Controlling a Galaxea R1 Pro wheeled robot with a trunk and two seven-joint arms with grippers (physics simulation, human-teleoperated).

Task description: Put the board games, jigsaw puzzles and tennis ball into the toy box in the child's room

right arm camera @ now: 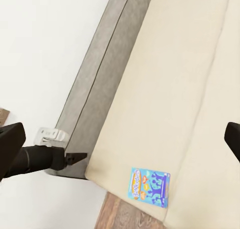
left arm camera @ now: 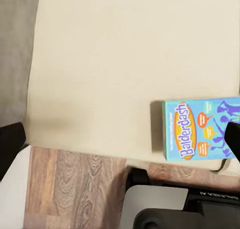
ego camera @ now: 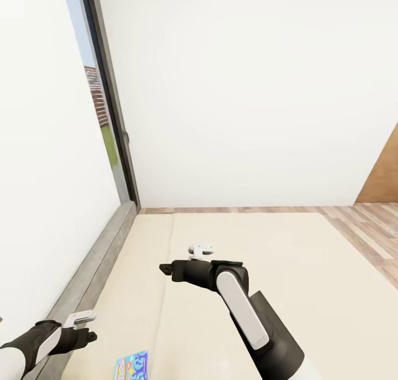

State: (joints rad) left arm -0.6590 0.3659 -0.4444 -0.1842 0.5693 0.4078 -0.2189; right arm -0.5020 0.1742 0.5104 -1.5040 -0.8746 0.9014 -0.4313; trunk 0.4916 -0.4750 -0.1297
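The small blue printed board game box (ego camera: 132, 365) lies flat on the plain beige mattress of the low bed (ego camera: 309, 291), at the bottom edge of the head view, left of centre, close to the mattress's near edge. The left gripper (ego camera: 83, 326) hovers at lower left beside the grey headboard (ego camera: 94, 269); the right gripper (ego camera: 176, 268) hangs mid-frame, well apart from the box. Both grippers' fingers stand spread, holding nothing. The box looks light, stiff and thin, probably slick cardboard; judging by its flat lie, pinching across 1 short edge resting on the soft mattress seems safest.
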